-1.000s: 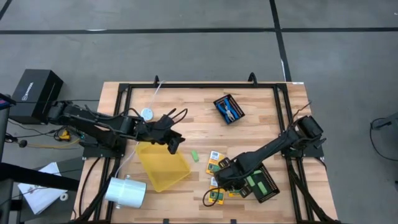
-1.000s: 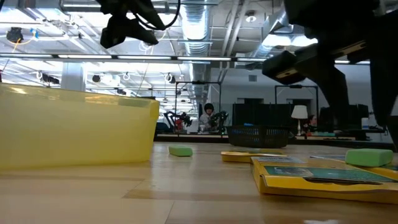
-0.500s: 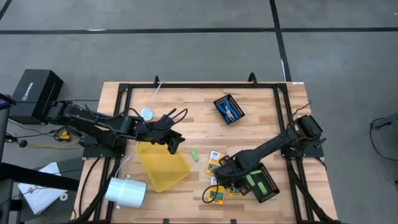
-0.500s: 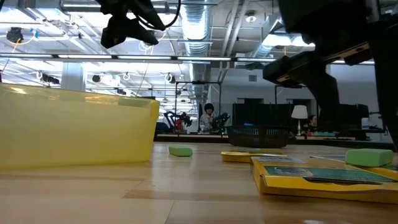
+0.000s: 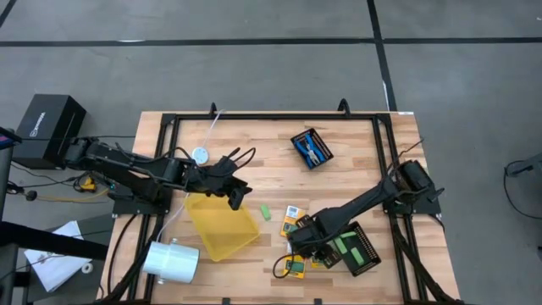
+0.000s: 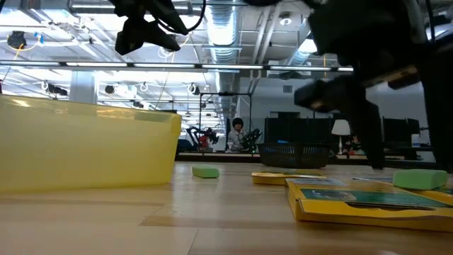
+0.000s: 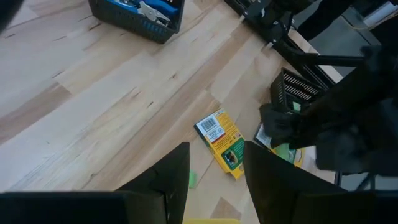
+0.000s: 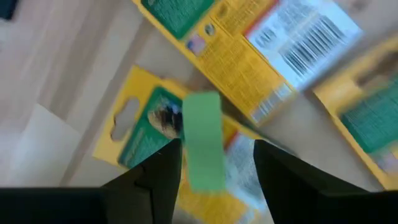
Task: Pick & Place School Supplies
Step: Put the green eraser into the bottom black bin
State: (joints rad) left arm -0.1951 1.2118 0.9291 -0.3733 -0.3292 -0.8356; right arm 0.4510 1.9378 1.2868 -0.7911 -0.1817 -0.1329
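Several yellow-and-green crayon boxes (image 5: 293, 217) lie flat near the table's front right, some overlapping (image 8: 155, 124). A short green stick (image 8: 204, 146) lies on top of them. My right gripper (image 8: 217, 146) points down over it, open, one finger on each side of the stick; I see no touch. Another green stick (image 5: 265, 212) lies on the bare wood. Blue-handled pliers (image 5: 312, 148) rest in a blue bin at the back. My left gripper (image 5: 237, 196) hangs open and empty above the far corner of the yellow tray (image 5: 222, 224).
A black mesh tray (image 5: 360, 250) holding green items sits right of my right gripper. A white cylinder (image 5: 172, 260) lies at the front left, and a small round white object (image 5: 200, 155) at the back left. A black frame (image 5: 271, 117) borders the table.
My right gripper has sunk a little toward the crayon boxes and the green stick on them.
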